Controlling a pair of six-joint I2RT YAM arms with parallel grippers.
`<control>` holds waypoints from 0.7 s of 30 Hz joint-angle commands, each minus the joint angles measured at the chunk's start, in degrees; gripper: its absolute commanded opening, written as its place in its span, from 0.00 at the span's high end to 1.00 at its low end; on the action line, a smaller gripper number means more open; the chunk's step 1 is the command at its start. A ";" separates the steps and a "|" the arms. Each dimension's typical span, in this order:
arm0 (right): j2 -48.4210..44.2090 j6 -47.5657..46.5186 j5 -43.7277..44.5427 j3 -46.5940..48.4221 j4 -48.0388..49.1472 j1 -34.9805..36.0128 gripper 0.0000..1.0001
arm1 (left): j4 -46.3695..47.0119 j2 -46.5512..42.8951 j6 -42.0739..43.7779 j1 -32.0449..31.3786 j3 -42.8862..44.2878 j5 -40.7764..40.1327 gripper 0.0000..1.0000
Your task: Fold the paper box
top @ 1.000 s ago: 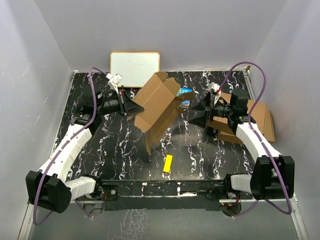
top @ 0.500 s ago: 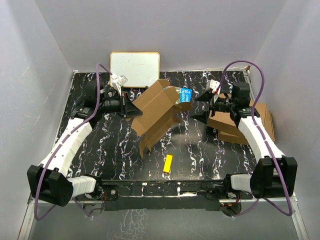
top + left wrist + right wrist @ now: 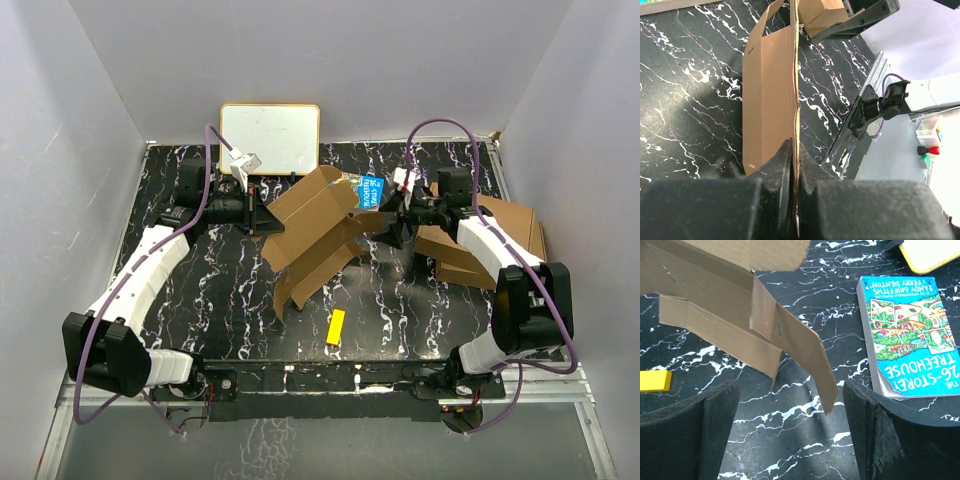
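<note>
While the left gripper (image 3: 794, 150) clamps one edge of the paper box (image 3: 315, 235), holding it raised above the table (image 3: 230, 290), the right gripper (image 3: 790, 432) stands wide around a hanging flap. By appearance, most folding is outstanding.

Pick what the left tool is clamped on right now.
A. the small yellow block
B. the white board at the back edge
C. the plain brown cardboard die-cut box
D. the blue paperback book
C: the left wrist view shows the left tool shut on the edge of the plain brown cardboard die-cut box, pinching the sheet from both sides.
</note>
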 commanded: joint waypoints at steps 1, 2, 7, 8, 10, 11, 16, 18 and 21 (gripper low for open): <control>1.98 -4.12 1.19 2.55 4.55 0.16 0.12 | -0.63 -0.07 2.05 0.66 2.18 2.73 1.00; 2.63 -4.30 1.60 2.50 4.91 0.44 0.14 | -0.70 0.03 2.28 0.75 2.18 2.80 1.00; 5.83 -4.59 3.47 3.34 6.26 1.46 0.24 | -1.40 0.69 3.17 1.13 2.16 2.69 1.00; 6.39 -4.52 3.55 3.67 6.29 1.55 0.28 | -1.67 0.80 3.46 1.17 2.10 2.48 1.00; 7.38 -4.42 3.56 4.38 6.35 1.61 0.36 | -1.92 0.78 3.91 1.35 1.97 2.35 1.00; 7.73 -4.39 3.56 4.46 6.60 1.68 0.40 | -2.00 0.86 4.15 1.38 1.83 2.20 1.00; 8.07 -4.28 3.22 3.86 8.48 2.37 0.70 | -3.21 1.30 5.89 1.50 1.85 0.19 1.00; 7.95 -4.32 3.02 3.49 8.62 2.82 0.81 | -3.68 1.52 6.78 1.51 1.78 -0.67 1.00; 7.17 -2.96 3.03 2.26 9.80 3.48 0.90 | -4.27 1.89 7.57 1.51 1.66 -1.63 1.00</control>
